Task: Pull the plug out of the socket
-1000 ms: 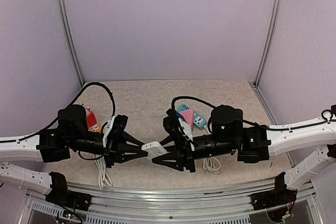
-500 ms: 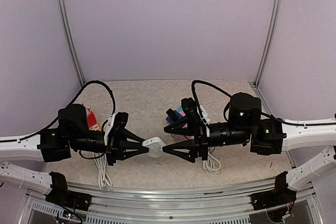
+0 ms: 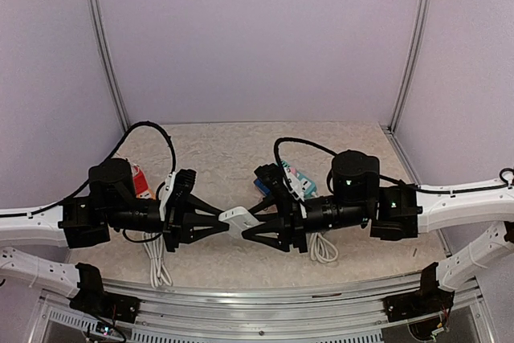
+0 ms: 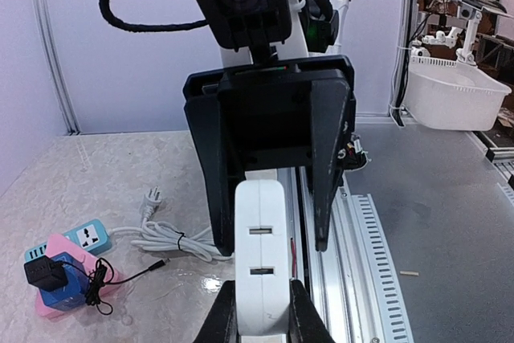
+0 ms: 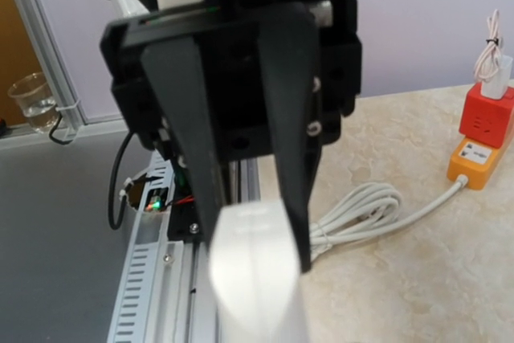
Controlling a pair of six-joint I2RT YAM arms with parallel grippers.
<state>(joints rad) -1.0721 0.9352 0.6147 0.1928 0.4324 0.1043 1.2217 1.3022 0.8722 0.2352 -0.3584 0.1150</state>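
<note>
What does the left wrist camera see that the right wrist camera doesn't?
Only the left wrist view shows a blue plastic power strip, a black charger and a white plastic basket. Only the right wrist view shows an orange power strip carrying a red cube adapter, and a clear plastic cup. Both show the white plastic block pinched in the left claw.

Right wrist view: the white socket (image 5: 253, 271) is just a blurry blob, cut off at 6 o'clock. Left wrist view shows its slotted face whole.

Lilac walls (image 3: 257, 38), beige speckled tabletop (image 3: 217, 150)
</note>
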